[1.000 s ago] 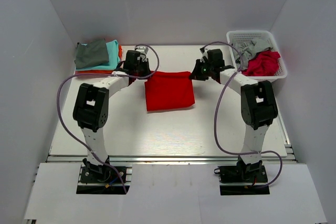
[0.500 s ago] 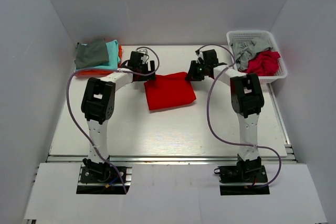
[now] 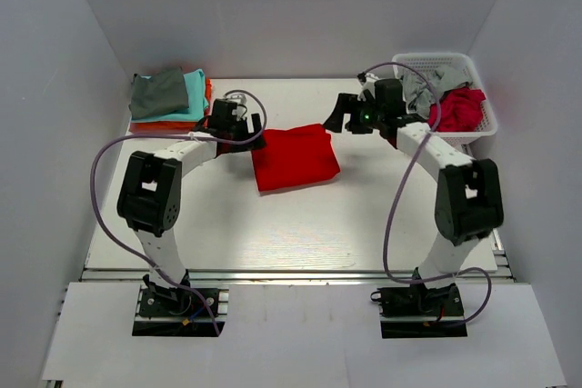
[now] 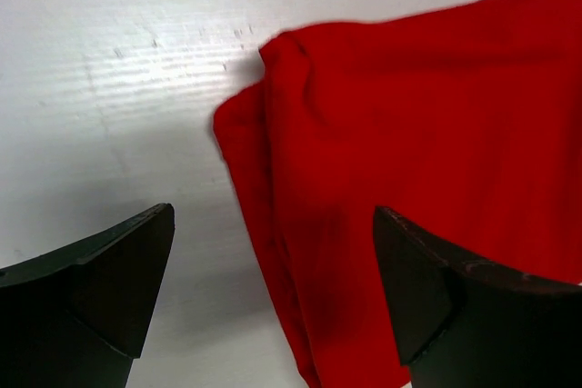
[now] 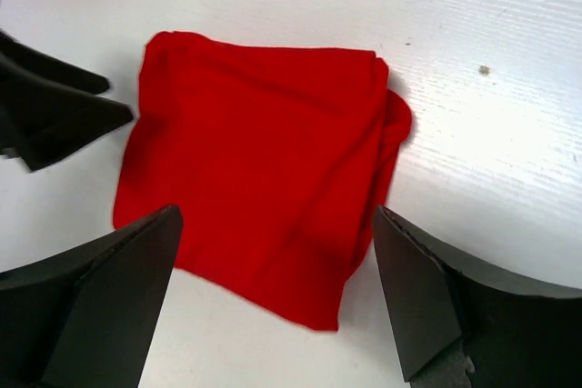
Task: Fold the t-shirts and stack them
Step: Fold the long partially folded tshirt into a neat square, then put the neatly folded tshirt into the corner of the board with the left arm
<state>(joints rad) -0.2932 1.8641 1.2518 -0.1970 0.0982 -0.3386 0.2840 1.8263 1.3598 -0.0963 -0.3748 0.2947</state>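
A bright red t-shirt (image 3: 293, 157) lies folded into a rough square in the middle of the table. My left gripper (image 3: 247, 128) stands open at its back left corner, fingers apart above the cloth's folded edge (image 4: 273, 215), holding nothing. Just off the back right corner my right gripper (image 3: 337, 116) hovers open and empty. In the right wrist view the whole folded t-shirt (image 5: 255, 170) shows below the right gripper (image 5: 277, 213), with the left gripper's fingers (image 5: 55, 115) at its left edge. In the left wrist view the red t-shirt (image 4: 418, 134) fills the right side.
A stack of folded t-shirts (image 3: 168, 97), grey on top of teal, orange and crimson, sits at the back left corner. A white basket (image 3: 486, 115) at the back right holds a grey t-shirt (image 3: 426, 85) and a crimson one (image 3: 457, 108). White walls enclose the table.
Both grippers have opened and let go of the red t-shirt, which now lies flat. The right gripper has risen; the left one has shifted slightly left.
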